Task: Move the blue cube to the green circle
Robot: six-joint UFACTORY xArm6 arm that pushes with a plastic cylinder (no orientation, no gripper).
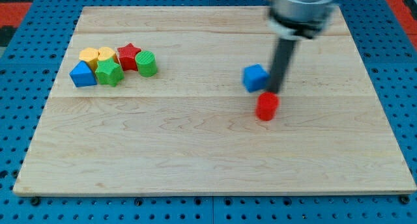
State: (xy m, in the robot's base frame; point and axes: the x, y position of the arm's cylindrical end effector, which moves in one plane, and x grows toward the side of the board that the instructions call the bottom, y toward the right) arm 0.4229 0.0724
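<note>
The blue cube (255,77) sits on the wooden board right of centre. My tip (274,91) stands just to the cube's right, touching or nearly touching its right side, and just above a red block (266,106). The green circle (146,64), a round green block, lies far to the view's left at the right end of a cluster of blocks.
The cluster at the view's left holds a red star (128,55), a green star (109,72), two yellow blocks (98,55) and a blue triangular block (83,74). The wooden board (208,165) lies on a blue pegboard.
</note>
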